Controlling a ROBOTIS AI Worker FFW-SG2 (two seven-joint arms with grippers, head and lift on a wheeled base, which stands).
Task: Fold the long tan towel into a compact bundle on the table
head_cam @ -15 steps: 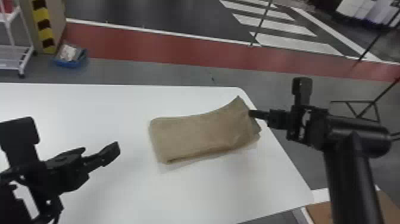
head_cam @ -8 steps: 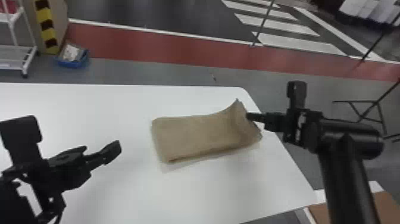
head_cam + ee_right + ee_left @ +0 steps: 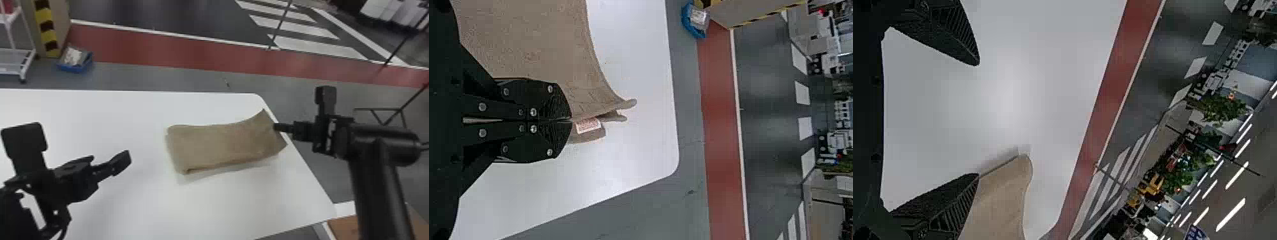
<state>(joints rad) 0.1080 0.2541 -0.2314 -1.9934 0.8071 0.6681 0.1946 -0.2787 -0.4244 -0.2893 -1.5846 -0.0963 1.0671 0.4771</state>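
Observation:
The tan towel (image 3: pixel 223 143) lies folded into a rectangle near the table's right edge, its right end raised a little. At that end my right gripper (image 3: pixel 277 127) is shut on the towel's edge. In the right wrist view the closed right gripper (image 3: pixel 569 120) pinches the towel (image 3: pixel 544 45) beside a small white label. My left gripper (image 3: pixel 123 161) is over the table, left of the towel and apart from it. The left wrist view has the left gripper (image 3: pixel 978 120) wide open with nothing between its fingers, the towel (image 3: pixel 1000 200) beyond the lower one.
The white table (image 3: pixel 95 111) ends just right of the towel, with a rounded far corner. A brown board (image 3: pixel 344 227) shows below the right arm. On the floor behind are a blue bin (image 3: pixel 76 65) and a white rack (image 3: pixel 16 60).
The right gripper has shifted slightly right with the towel's end, and the head view has moved a little. My left gripper stays about where it was.

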